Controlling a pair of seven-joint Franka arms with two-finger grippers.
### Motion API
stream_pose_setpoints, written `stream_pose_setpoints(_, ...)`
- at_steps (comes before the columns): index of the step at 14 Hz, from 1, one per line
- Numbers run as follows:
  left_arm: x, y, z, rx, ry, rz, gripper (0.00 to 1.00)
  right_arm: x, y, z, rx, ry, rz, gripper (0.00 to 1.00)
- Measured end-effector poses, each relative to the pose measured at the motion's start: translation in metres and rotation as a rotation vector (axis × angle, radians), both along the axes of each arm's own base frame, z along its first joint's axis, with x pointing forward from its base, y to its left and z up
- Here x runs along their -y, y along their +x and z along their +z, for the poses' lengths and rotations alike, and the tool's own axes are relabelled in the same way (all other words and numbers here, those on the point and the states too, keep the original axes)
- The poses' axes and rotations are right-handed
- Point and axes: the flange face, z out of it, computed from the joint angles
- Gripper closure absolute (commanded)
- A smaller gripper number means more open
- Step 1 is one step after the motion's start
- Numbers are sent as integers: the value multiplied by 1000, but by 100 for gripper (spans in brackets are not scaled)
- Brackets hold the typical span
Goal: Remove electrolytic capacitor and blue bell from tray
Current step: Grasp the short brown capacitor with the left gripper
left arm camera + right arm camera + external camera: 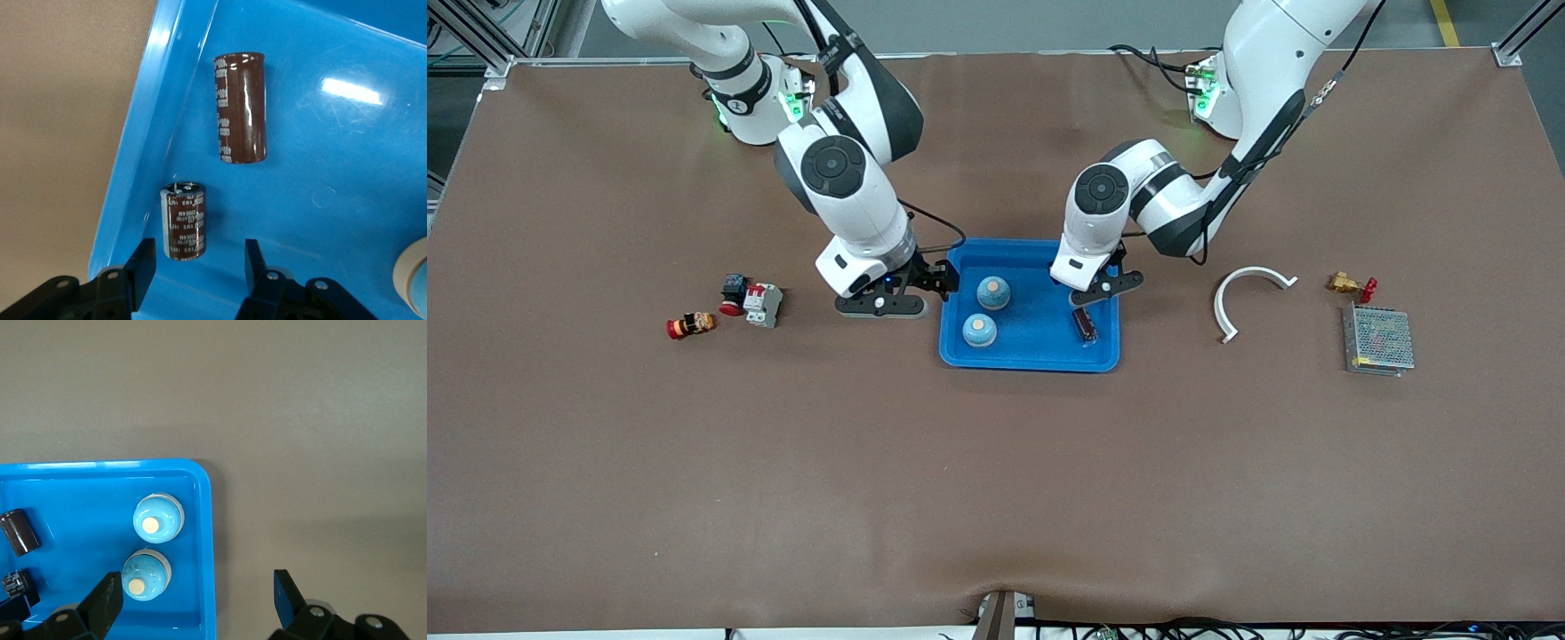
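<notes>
A blue tray [1040, 351] sits mid-table and holds two blue bells [993, 292] [979, 330] and dark brown capacitors [1086, 324]. My left gripper [1104, 289] is open, low over the tray's end toward the left arm. In the left wrist view a short capacitor [184, 220] lies just ahead of the open left gripper [199, 267], and a longer capacitor [240, 108] lies past it. My right gripper [941, 277] is open and empty, over the tray's rim toward the right arm. The right wrist view shows this gripper [198, 590], both bells [158, 518] [146, 575] and the tray's rim [207, 540].
Toward the right arm's end lie a red button part [691, 324], a grey breaker [763, 304] and a black and red switch [734, 289]. Toward the left arm's end lie a white curved clip [1249, 293], a brass fitting [1350, 285] and a metal mesh box [1378, 340].
</notes>
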Motion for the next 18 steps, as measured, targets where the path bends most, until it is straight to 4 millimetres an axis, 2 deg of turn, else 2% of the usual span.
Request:
stream_pose_setpoints(6,-2,-3,-17,-12,20,-29,41,-17,-7,-25,2,-3,3,0)
stream_pose_setpoints(8,-2,-4,-22,-14,26,-37,51,-17,-6,-25,3,-4,3,0)
stream_pose_setpoints(11,-3,-4,-25,-16,30,-39,78,-17,-6,-25,4,-5,3,0)
stream_pose_setpoints(13,-4,-3,-25,-15,30,-37,88,-17,-6,-25,4,-6,4,0)
stream_pose_setpoints(14,-4,-3,-25,-15,29,-37,96,-17,-6,-26,4,-6,4,0)
stream_pose_setpoints(15,-4,-3,-25,-15,30,-36,100,-17,-6,-26,4,-6,4,0)
stream_pose_setpoints(18,-4,-2,-24,-14,29,-32,100,-17,-6,-26,4,-7,5,0)
